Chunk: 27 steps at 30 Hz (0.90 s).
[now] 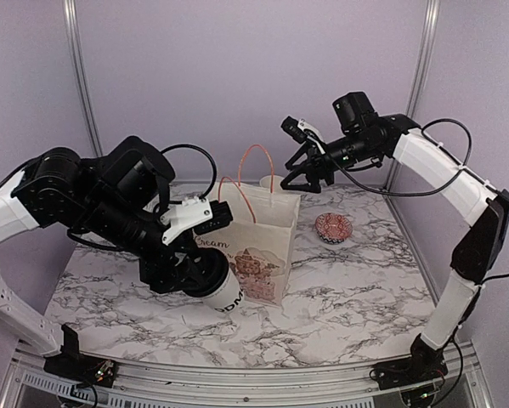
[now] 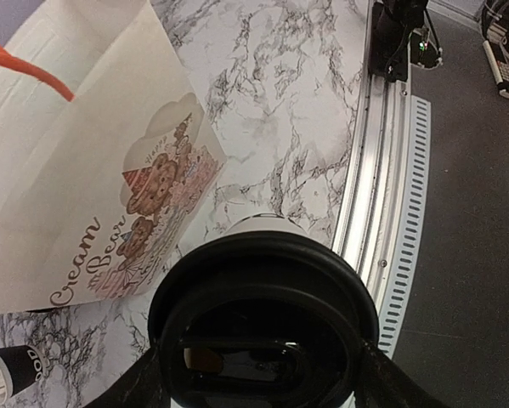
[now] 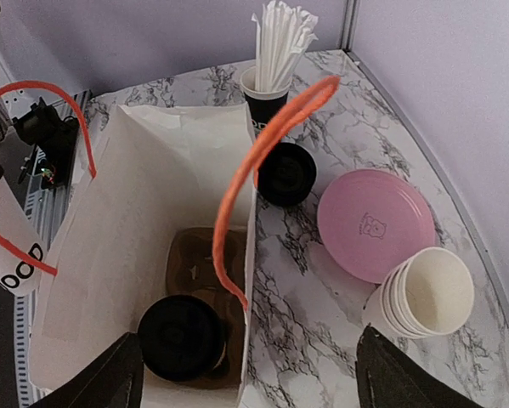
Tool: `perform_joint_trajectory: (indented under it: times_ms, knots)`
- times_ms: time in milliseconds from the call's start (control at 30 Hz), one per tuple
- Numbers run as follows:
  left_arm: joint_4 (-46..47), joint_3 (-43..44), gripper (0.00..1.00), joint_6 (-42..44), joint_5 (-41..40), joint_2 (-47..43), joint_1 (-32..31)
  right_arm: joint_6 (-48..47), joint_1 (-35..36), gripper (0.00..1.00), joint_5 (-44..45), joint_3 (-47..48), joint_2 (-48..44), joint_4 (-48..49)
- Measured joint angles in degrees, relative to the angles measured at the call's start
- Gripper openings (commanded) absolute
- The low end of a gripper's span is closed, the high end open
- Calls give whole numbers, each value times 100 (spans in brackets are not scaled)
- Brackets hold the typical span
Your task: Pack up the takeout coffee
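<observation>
A takeout coffee cup (image 2: pixel 267 306), white with a black dome lid, is clamped tilted in my left gripper (image 2: pixel 262 382), low in front of the paper bag (image 1: pixel 262 246). The top view shows that cup (image 1: pixel 224 293) by the bag's front left corner. Inside the open bag (image 3: pixel 144 212) a second lidded cup (image 3: pixel 179 336) stands in a brown carrier (image 3: pixel 199 255). A loose black lid lies on the table just outside the bag's wall. My right gripper (image 3: pixel 250 382) hangs open above the bag's rim, holding nothing.
A black cup of white straws (image 3: pixel 267 93) stands behind the bag. A pink lid (image 3: pixel 376 223) and a stack of lidless white cups (image 3: pixel 428 293) lie right of it. The bag's orange handles (image 3: pixel 262 153) arch over its mouth. The table's metal front rail (image 2: pixel 377 170) runs close to the held cup.
</observation>
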Motion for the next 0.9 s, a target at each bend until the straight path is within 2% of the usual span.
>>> perform_joint_trajectory:
  times_ms: [133,367,500,667,900]
  knots:
    - [-131,4,65,-236,-332,-481,0,52,431,70,0,295,448,-227]
    - [-466,-142,66,-597,-973,-866,0,210,697,21,232,723,951,-334]
    - [-680,-142,66,-820,-1497,-1161,0,256,695,5,494,743,975,-319]
    - [-879,101,65,-966,-2253,-1373,0,116,697,2,520,743,953,-317]
    - [-922,1145,63,-914,-3027,-1182,0,-304,737,2,94,509,553,-326]
